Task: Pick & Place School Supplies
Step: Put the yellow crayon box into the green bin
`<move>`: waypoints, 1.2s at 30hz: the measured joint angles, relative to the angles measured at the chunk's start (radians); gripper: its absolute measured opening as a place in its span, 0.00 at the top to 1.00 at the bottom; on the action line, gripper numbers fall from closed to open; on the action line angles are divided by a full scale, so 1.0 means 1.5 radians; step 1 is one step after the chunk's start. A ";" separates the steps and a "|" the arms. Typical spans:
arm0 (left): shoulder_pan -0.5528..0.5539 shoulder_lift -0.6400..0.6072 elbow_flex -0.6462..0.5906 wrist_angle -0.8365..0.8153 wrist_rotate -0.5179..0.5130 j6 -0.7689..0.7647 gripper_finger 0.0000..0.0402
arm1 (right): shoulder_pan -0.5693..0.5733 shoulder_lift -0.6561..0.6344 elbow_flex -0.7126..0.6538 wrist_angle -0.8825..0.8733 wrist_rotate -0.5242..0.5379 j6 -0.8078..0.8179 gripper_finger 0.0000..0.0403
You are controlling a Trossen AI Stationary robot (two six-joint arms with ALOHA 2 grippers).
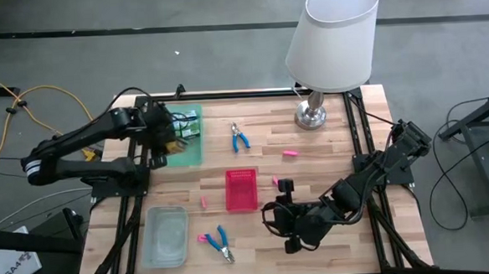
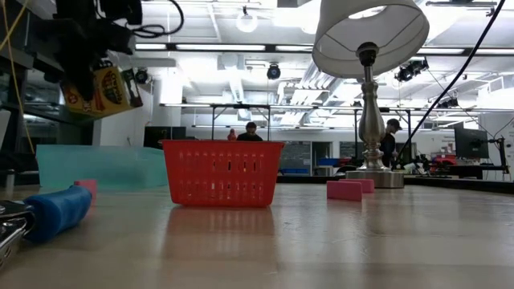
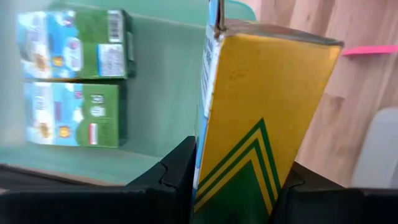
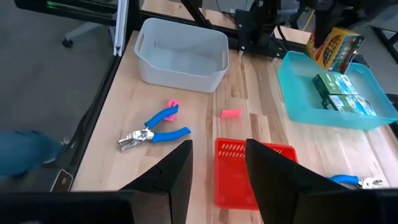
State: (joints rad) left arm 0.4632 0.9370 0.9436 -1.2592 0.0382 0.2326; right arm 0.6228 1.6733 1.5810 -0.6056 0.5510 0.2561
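Note:
My left gripper (image 1: 176,139) hangs over the near edge of the green tray (image 1: 191,153), shut on a yellow-and-green box (image 3: 249,118). The low view shows that box (image 2: 104,88) high at the left. Two more green boxes (image 3: 74,78) lie flat in the tray. Blue-handled pliers lie at the table's middle (image 1: 240,137) and near its front edge (image 1: 221,243). Pink erasers (image 1: 290,153) are scattered on the wood. My right gripper (image 4: 217,171) stands open in the air, right of the red basket (image 1: 241,190), with nothing between its fingers. My left gripper pinches the box between its two fingers, one on each broad side (image 3: 202,168), near one end of the box. The fingers come from above, pointing steeply down. The box is lifted clear above the tray and hangs tilted below the gripper.
A lamp (image 1: 324,49) stands at the table's far right. A clear plastic bin (image 1: 166,235) sits at the near left. The red mesh basket stands mid-table. People show in the room beyond the table.

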 joint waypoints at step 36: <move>0.101 0.411 -0.001 0.055 0.116 0.228 0.72 | 0.035 0.000 0.000 -0.004 0.001 0.019 0.66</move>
State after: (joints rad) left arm 0.6140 1.5531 0.9424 -1.1770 0.2119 0.5739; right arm 0.6754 1.6737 1.5810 -0.6117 0.5521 0.2840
